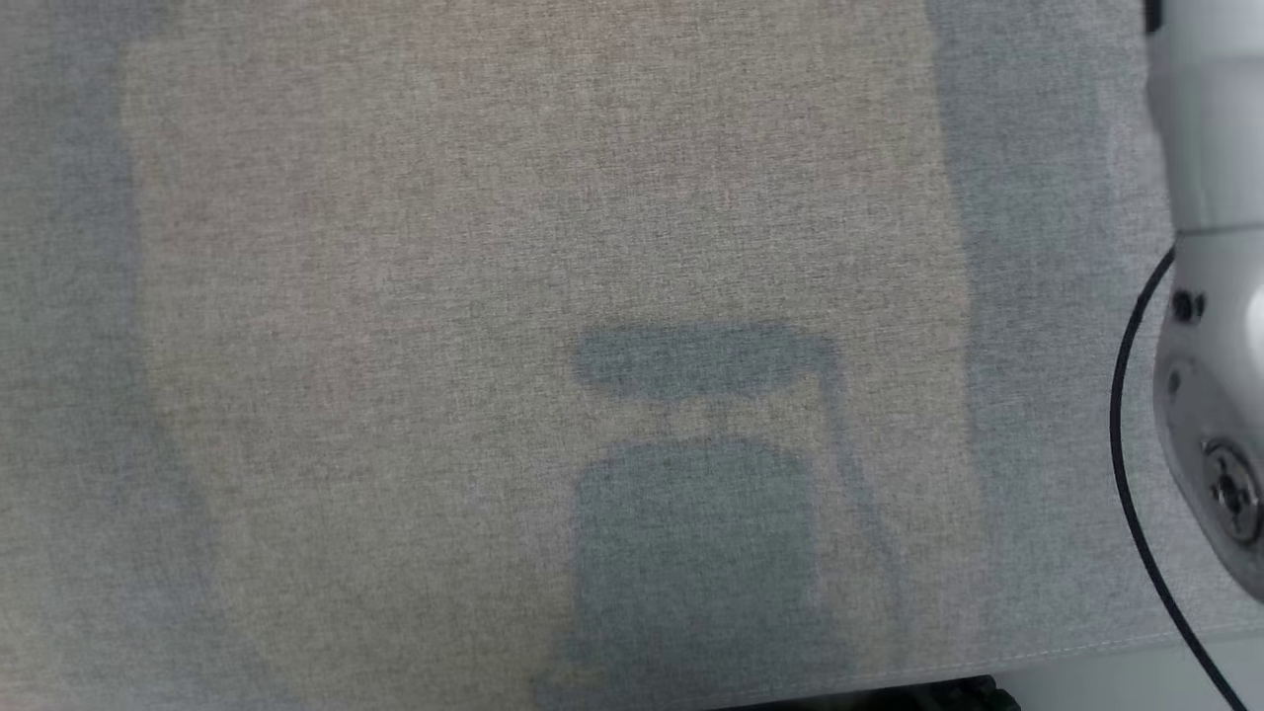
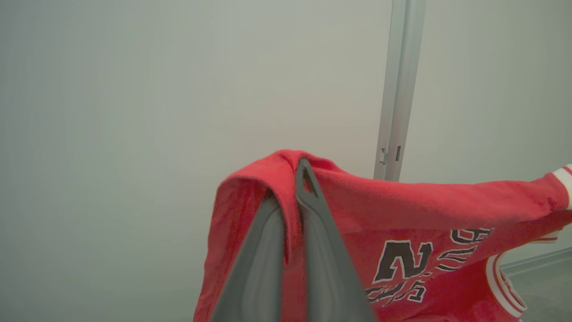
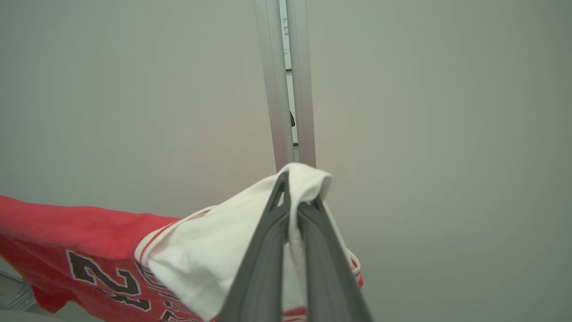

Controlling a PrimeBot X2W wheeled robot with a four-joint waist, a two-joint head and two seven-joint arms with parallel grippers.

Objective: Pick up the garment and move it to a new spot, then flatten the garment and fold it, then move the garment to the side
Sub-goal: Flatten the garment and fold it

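Garment in mid-transfer, held aloft by both arms. Left gripper [image 2: 290, 183]: fingers closed on a bunched red edge of the jersey [image 2: 402, 210], the cloth draped over and pinched between them. Right gripper [image 3: 298, 190]: fingers closed on a white portion of the same jersey, a fold of it rising above the tips. Between the two grips the red body hangs as a sagging span, with black-and-white numerals and striped white trim visible in both wrist views. Behind it stand a pale wall [image 2: 134, 112] and a vertical metal post [image 2: 397, 89]. The head view looks down on the grey cloth-covered table [image 1: 395, 247], crossed by soft shadows, with a pale forearm [image 1: 1210, 296] and its black cable [image 1: 1126, 415] at the right edge.

Progress, as judged: the pick-up appears complete, and the carry to a new spot is under way. Setting down, flattening, folding and the final move to the side all remain.
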